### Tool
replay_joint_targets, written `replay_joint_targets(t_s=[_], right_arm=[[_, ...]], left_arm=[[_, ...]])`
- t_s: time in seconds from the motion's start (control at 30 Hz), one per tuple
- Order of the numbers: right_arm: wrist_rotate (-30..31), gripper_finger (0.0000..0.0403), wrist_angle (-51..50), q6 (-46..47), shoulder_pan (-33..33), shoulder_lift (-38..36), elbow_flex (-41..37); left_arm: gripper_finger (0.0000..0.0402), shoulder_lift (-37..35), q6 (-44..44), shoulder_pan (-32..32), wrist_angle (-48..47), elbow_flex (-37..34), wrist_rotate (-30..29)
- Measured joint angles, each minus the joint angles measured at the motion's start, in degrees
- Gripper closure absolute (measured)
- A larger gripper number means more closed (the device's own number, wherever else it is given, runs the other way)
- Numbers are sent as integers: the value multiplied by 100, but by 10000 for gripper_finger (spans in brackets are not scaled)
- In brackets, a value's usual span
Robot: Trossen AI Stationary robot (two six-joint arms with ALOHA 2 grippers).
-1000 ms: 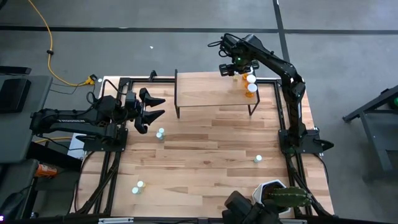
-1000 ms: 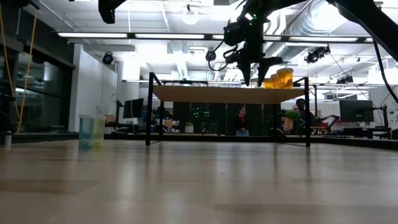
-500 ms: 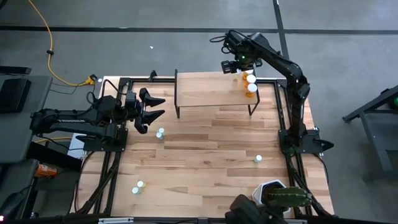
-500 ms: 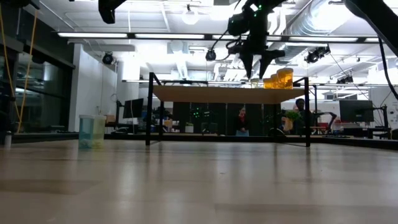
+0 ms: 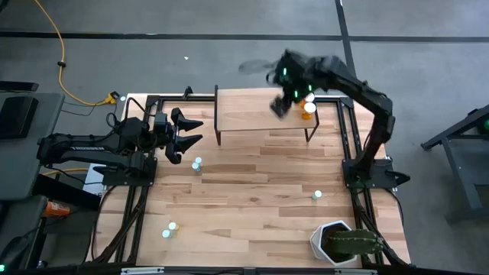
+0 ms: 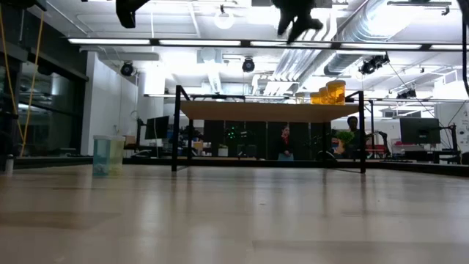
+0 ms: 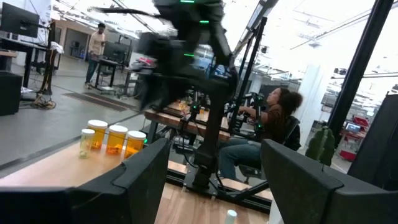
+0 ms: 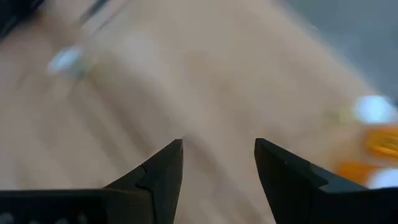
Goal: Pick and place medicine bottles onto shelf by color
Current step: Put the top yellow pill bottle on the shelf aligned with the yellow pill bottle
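The shelf stands at the table's far edge. Orange medicine bottles stand upright on its right end, also seen in the left wrist view and the low view. My right gripper hovers blurred high above the shelf, left of those bottles, open with nothing between its fingers. My left gripper waits open above the table's left side. Pale blue bottles stand on the tabletop near it, at the near left and at the right.
A white pot with a green plant sits at the table's near right corner. The table's middle is bare wood. A person sits beyond the table in the left wrist view.
My right gripper has risen from beside the orange bottles at the shelf's far right corner and swung toward the table's near edge, over the shelf, rolling as it went. It has stayed open. The bottles have stayed in place.
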Motion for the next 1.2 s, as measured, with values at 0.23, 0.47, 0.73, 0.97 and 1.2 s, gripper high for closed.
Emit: replay_joint_targets(t_s=[0.23,0.47,0.73,0.97,1.2], right_arm=[[114,213,146,-232,1794,-366,0],[868,216,194,149,2823,-564,-2],[1209,245,1185,743,3335,-1467,-1860],[179,265,4333,1941,3210,-3633,-5464],[355,265,8586,1394,3205,-4632,-7499]], left_arm=[[159,1,0,1,0,0,0],[159,2,-13,0,0,0,0],[159,2,-109,2,0,0,0],[159,0,-149,0,-2,0,-102],[159,1,-335,0,-3,0,-63]])
